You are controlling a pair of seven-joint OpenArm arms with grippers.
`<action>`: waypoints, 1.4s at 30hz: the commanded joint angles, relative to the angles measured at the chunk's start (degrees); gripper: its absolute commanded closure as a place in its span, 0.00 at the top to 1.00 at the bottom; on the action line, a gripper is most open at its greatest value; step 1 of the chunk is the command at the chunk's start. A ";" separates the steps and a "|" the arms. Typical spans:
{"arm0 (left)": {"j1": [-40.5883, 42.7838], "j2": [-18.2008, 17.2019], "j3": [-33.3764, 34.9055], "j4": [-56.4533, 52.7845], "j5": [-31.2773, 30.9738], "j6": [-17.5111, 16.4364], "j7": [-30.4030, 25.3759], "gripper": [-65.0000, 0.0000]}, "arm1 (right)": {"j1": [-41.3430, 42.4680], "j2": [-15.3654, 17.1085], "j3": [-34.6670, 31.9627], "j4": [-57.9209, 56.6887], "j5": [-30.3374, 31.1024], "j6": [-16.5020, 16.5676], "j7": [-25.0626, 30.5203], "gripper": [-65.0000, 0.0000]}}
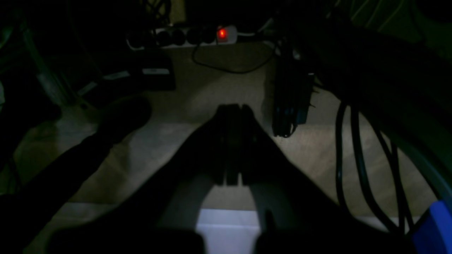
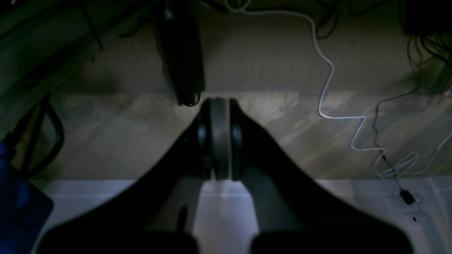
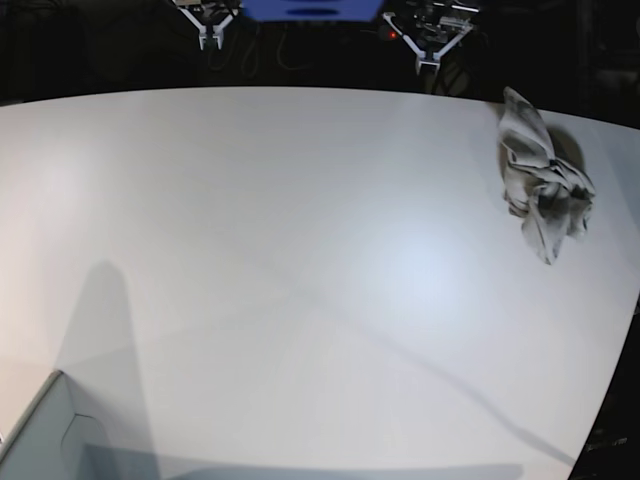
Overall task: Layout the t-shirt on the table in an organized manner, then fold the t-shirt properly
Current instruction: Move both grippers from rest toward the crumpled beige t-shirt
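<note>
The t-shirt (image 3: 540, 185) lies crumpled in a pale heap near the far right edge of the white table (image 3: 300, 250). Both arms hang back beyond the table's far edge, well away from the shirt. My left gripper (image 3: 428, 62) is at the top right of the base view, my right gripper (image 3: 210, 38) at the top left. In the left wrist view the left gripper (image 1: 233, 109) is shut and empty over the carpet. The right wrist view shows the right gripper (image 2: 219, 102) shut too, holding nothing. Neither wrist view shows the shirt.
A pale grey box corner (image 3: 45, 440) juts in at the near left. On the dim floor behind the table lie a power strip (image 1: 183, 37) with a red light, black cables (image 1: 356, 158) and a white cable (image 2: 326, 88). A blue block (image 3: 310, 8) sits between the arms.
</note>
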 commanded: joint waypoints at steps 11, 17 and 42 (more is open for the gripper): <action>1.27 -0.04 -0.23 0.43 -0.10 0.27 -0.14 0.00 | 0.01 0.63 0.12 0.07 0.19 0.95 -0.23 0.00; 2.33 -0.04 -0.23 0.43 -0.10 0.27 -0.58 0.00 | -0.08 0.71 0.03 0.07 0.19 0.95 -0.14 0.00; 32.92 -10.50 -0.23 50.72 -11.18 0.18 -0.05 0.00 | -31.55 5.20 -0.14 49.39 0.19 1.04 -1.64 0.00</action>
